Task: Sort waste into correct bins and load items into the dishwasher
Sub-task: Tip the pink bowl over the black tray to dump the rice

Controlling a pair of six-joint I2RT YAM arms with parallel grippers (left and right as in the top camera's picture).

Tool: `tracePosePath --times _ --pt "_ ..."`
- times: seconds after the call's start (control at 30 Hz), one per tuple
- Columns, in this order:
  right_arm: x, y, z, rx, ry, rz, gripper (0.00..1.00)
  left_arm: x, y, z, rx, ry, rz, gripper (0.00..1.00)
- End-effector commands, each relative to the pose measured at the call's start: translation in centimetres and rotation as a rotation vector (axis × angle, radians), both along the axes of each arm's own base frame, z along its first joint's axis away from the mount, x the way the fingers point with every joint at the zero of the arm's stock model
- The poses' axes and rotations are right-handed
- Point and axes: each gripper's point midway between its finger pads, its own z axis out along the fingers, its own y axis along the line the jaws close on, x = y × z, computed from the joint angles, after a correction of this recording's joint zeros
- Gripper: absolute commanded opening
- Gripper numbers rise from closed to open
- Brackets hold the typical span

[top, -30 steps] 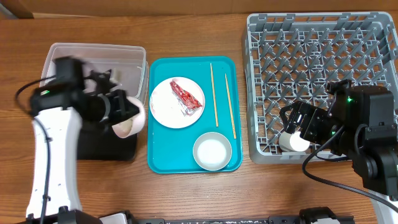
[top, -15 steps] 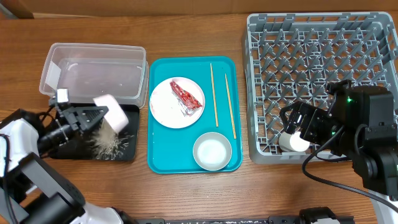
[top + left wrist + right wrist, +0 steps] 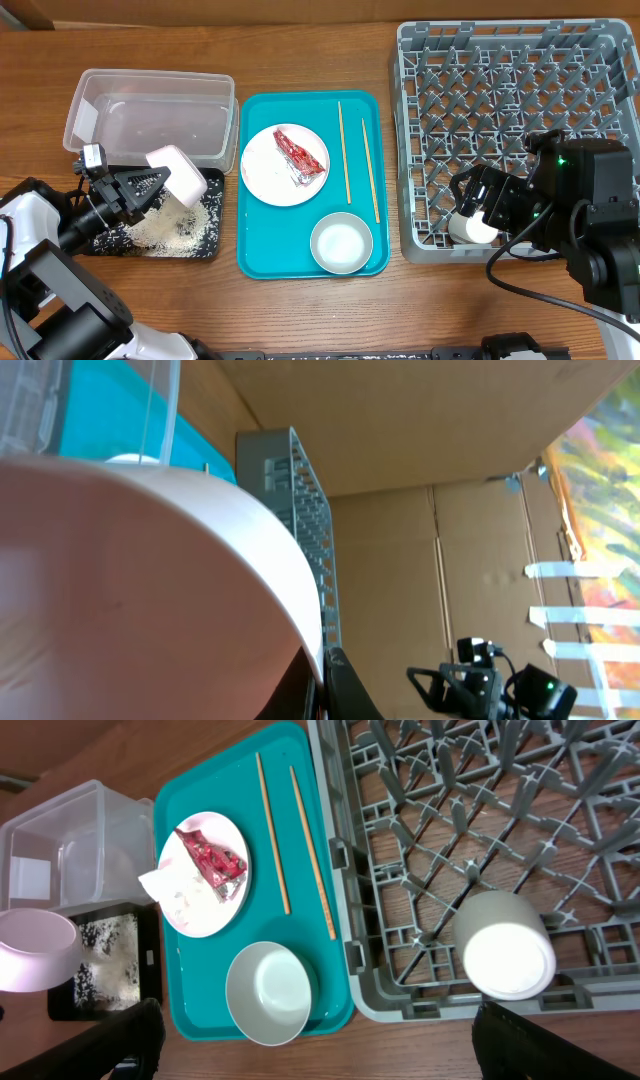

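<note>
The loose rice [image 3: 172, 226] lies in a pale heap with scattered grains on the black tray [image 3: 212, 250], which sits at the front left of the table [image 3: 300, 305], just in front of the clear tub [image 3: 150, 110]. Over that tray the left gripper [image 3: 150, 186] is closed on the rim of a pale-pink bowl [image 3: 180, 172], holding it tipped on its side above the heap. In the left wrist view the bowl's curved wall fills the lower left of the picture.

The red-and-silver wrapper [image 3: 300, 155] rests crumpled on the white plate [image 3: 260, 172], with the white napkin [image 3: 163, 885] beside it on the same plate. The plate stands on the teal tray [image 3: 262, 245] in the middle of the table. Two chopsticks [image 3: 343, 150] lie side by side on the tray to the right of the plate, and a white bowl [image 3: 341, 243] stands upright near the tray's front edge.

To the right of the tray is the grey dish rack [image 3: 520, 80]. A small white cup [image 3: 472, 228] sits inside it near its front left corner. The right gripper [image 3: 480, 200] hangs above the cup with its fingers spread wide and nothing between them.
</note>
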Motion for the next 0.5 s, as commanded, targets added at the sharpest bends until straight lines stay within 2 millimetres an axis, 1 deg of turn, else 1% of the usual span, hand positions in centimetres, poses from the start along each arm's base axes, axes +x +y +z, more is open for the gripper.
tracePosePath --times 0.0,0.03,0.07,0.1,0.13,0.17,0.2,0.23,0.27,0.3,0.33,0.37,0.4,0.47 --pt "0.0 -0.1 0.4 -0.001 -0.016 0.003 1.00 0.2 0.1 1.0 -0.014 -0.079 0.027 0.04" --pt "-0.1 -0.1 0.4 -0.001 -0.014 0.003 1.00 0.1 -0.1 1.3 0.023 -0.126 0.018 0.04" --pt "0.0 -0.1 0.4 -0.001 -0.015 0.003 1.00 0.0 -0.1 0.9 0.066 -0.148 0.005 0.04" --pt "0.0 -0.1 0.4 -0.001 -0.015 0.003 1.00 0.1 0.2 0.4 0.057 -0.114 0.006 0.04" --pt "0.0 -0.1 0.4 -0.001 -0.015 0.003 1.00 0.2 0.4 0.3 0.003 -0.052 0.019 0.04" --pt "0.0 -0.1 0.4 -0.001 -0.015 0.003 1.00 0.1 0.3 0.6 -0.009 -0.054 0.024 0.04" --pt "-0.1 -0.1 0.4 -0.001 -0.014 0.003 1.00 0.2 0.2 0.8 0.022 -0.102 0.018 0.04" --pt "0.0 -0.1 0.4 -0.001 -0.015 0.003 1.00 0.1 0.2 0.5 0.057 -0.122 0.007 0.04" --pt "0.0 -0.1 0.4 -0.001 -0.015 0.003 1.00 0.3 0.6 0.0 0.054 -0.088 0.007 0.04" --pt "0.0 -0.1 0.4 -0.001 -0.015 0.003 1.00 0.3 0.7 -0.2 -0.006 -0.012 0.020 0.04" --pt "-0.1 -0.1 0.4 -0.001 -0.012 0.003 1.00 0.0 -0.1 0.7 -0.029 -0.021 0.014 0.04" --pt "-0.1 -0.1 0.3 -0.002 -0.010 0.003 1.00 -0.3 -0.5 0.8 0.038 -0.087 -0.011 0.04" --pt "-0.2 -0.1 0.3 -0.002 -0.009 0.004 1.00 -0.4 -0.5 0.2 0.106 -0.101 -0.047 0.04" --pt "-0.1 -0.1 0.3 -0.002 -0.010 0.004 1.00 -0.7 -0.6 -0.6 0.085 0.004 -0.062 0.04"
